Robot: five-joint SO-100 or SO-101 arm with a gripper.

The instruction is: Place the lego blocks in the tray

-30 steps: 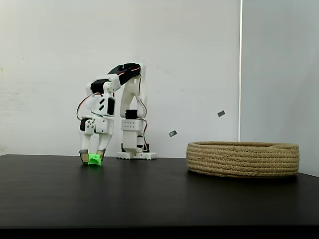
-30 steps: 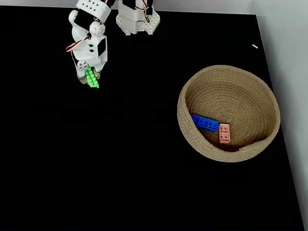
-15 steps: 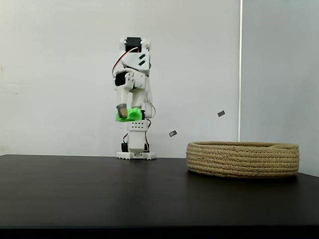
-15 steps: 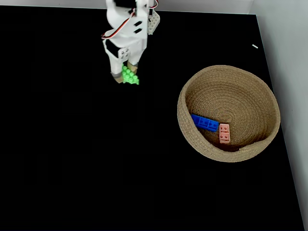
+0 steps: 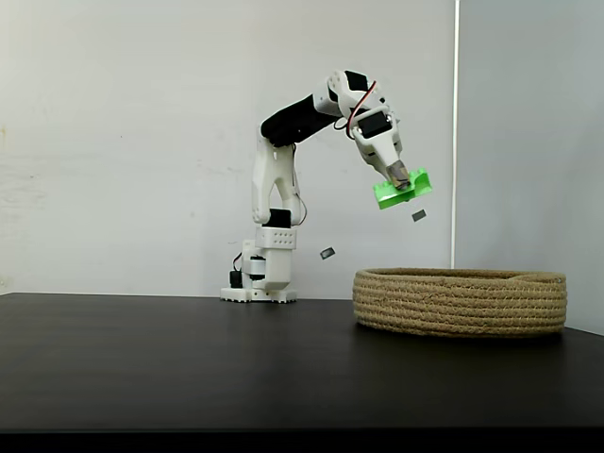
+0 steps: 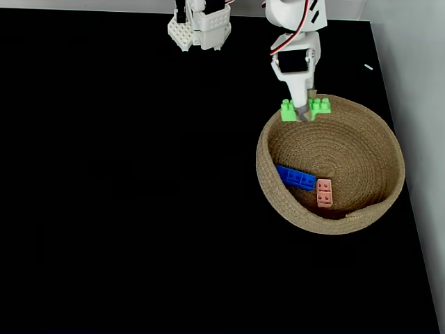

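In the fixed view from the side, one white arm (image 5: pixel 283 179) rises from its base at the back of a black table (image 5: pixel 189 368) and reaches out to the right, its gripper (image 5: pixel 400 182) clamped on a single green lego block (image 5: pixel 402 190) held tilted in the air, well above the far-left rim of the one round rope tray (image 5: pixel 461 302). The tray sits on the table at the right of this view, its ribbed wall hiding whatever lies inside. Two small dark marks (image 5: pixel 327 253) show on the pale wall behind. In the fixed view from above, the gripper (image 6: pixel 301 111) points down the picture from the top edge, its fingers closed on the middle of the green lego block (image 6: pixel 319 106), which lies crosswise over the tray's upper rim (image 6: pixel 262 158), its studded ends showing on either side of the fingers. Two more bricks rest inside the tray, touching each other: one long blue lego block (image 6: pixel 296 178), lying at a slant on the tray floor, and one short pink lego block (image 6: pixel 324 193) at its right end, near the lower wall. That makes three bricks counted here, one held and two in the tray. The arm's white base (image 6: pixel 200 26) stands at the top of the black table (image 6: pixel 125 209).
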